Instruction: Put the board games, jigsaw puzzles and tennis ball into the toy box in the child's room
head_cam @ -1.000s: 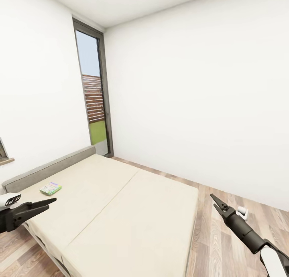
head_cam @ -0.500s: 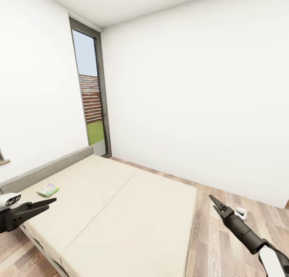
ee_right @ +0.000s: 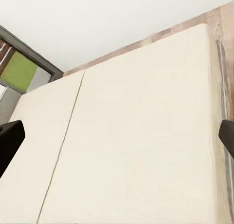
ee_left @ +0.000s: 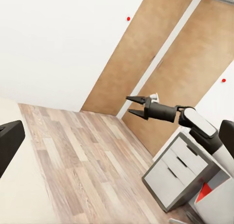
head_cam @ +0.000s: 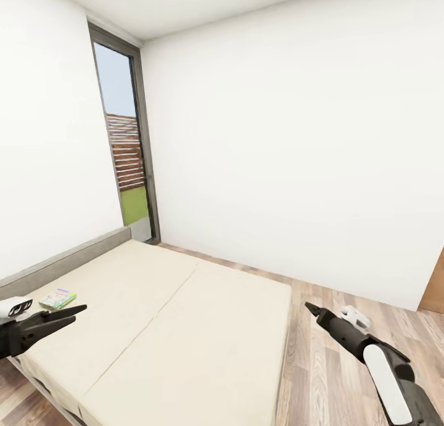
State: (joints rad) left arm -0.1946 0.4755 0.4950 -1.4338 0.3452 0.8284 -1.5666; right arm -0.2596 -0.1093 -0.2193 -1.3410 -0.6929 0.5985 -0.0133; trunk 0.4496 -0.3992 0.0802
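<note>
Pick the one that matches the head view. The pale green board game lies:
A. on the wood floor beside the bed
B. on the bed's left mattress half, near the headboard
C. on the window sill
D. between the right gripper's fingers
B: the board game lies flat on the left half of the bed, close to the grey headboard, just beyond the left gripper.

Grey drawer cabinet [ee_left: 183, 177] beside wooden doors [ee_left: 161, 53].

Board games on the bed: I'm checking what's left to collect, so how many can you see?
1. A pale green board game lies on the bed, near the headboard by the left gripper. Another may be out of frame.
</note>
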